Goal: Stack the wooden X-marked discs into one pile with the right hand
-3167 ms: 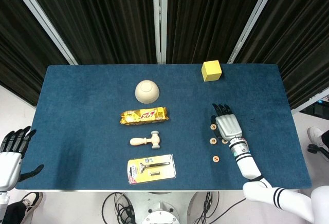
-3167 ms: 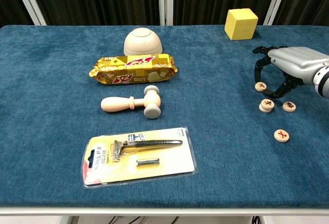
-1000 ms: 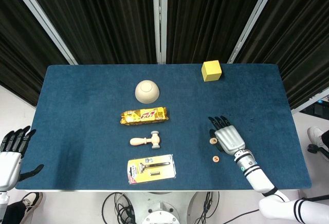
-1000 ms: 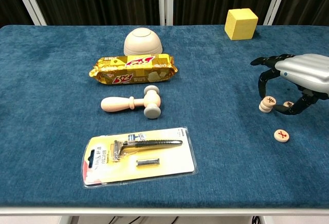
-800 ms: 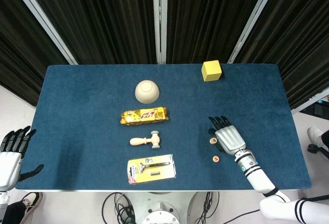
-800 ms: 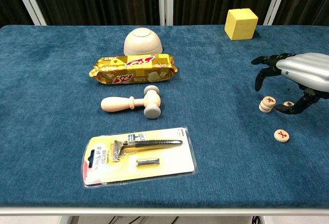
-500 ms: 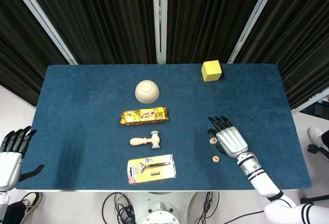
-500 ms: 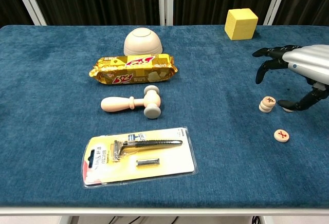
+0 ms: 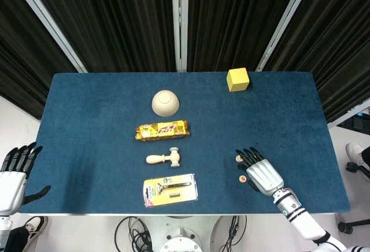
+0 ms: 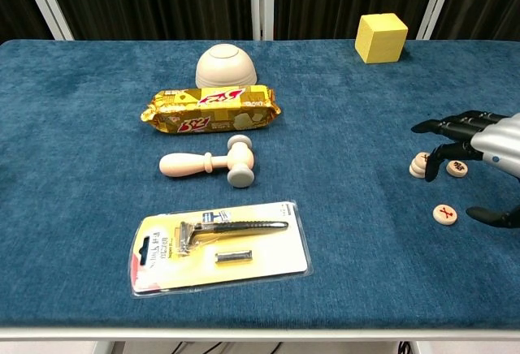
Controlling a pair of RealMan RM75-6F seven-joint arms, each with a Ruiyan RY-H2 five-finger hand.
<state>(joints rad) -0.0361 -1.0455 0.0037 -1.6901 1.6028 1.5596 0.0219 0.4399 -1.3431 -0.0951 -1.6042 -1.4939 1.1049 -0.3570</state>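
A short pile of wooden X-marked discs [image 10: 419, 164] stands on the blue table at the right, also seen in the head view [image 9: 239, 158]. One single disc [image 10: 457, 168] lies just right of the pile, under my fingers. Another disc [image 10: 444, 214] lies nearer the front edge [image 9: 243, 178]. My right hand [image 10: 487, 147] hovers over these with fingers spread and holds nothing; from above it [image 9: 263, 174] sits right of the near disc. My left hand [image 9: 14, 174] hangs open off the table's left edge.
A cream bowl [image 9: 165, 102], a yellow snack pack [image 9: 162, 130], a wooden mallet [image 9: 165, 159] and a packaged razor [image 9: 170, 189] line the table's middle. A yellow cube [image 9: 237, 79] stands at the back right. The table's front edge [image 9: 231, 208] is close to the right hand.
The far disc that lay apart 3.2 s ago has gone from its spot. My right hand has let go near the pile and drawn back towards the front edge, fingers spreading.
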